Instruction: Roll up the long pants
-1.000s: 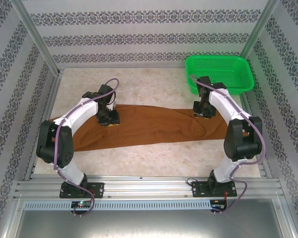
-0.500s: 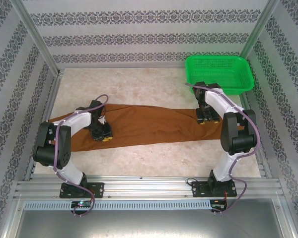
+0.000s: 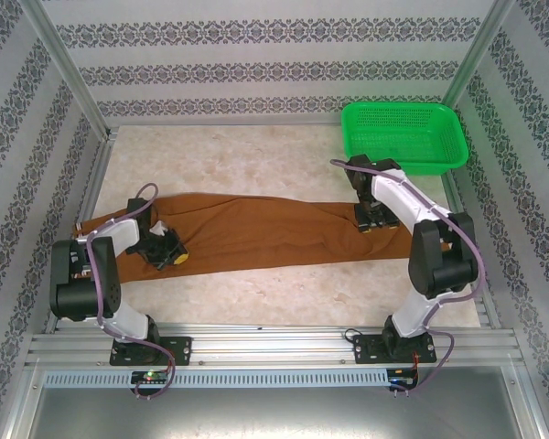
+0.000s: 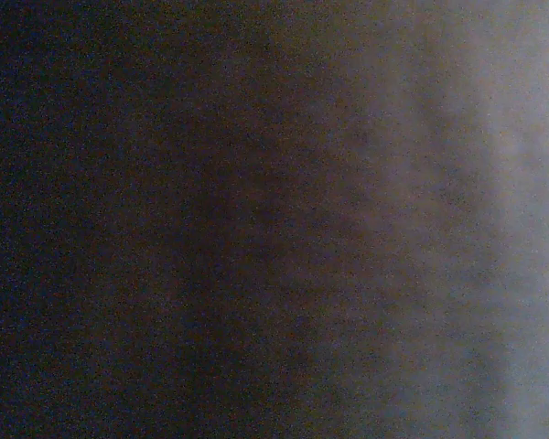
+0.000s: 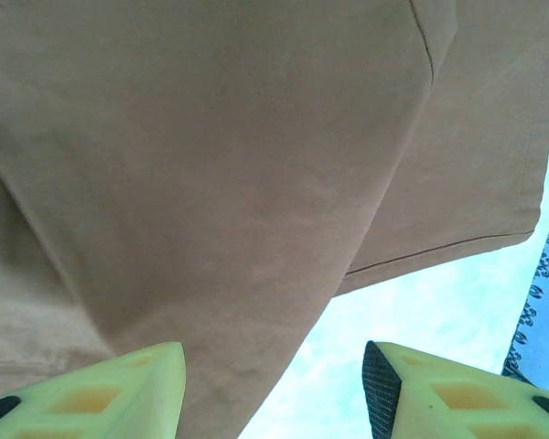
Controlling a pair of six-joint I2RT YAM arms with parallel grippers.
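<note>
The long pants (image 3: 265, 233) lie stretched flat across the surface (image 3: 256, 297), the left gripper (image 3: 167, 252) closed at their left end, seemingly pinching cloth to start rolling, while the right gripper (image 5: 273, 370) hovers part-open and empty over the other end.

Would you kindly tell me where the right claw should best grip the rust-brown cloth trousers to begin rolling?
Probably the hemmed leg end of the rust-brown cloth trousers, pinched from above: the cloth lies flat and stretched lengthwise, that edge is free, and the open right claw hangs just over it.
</note>
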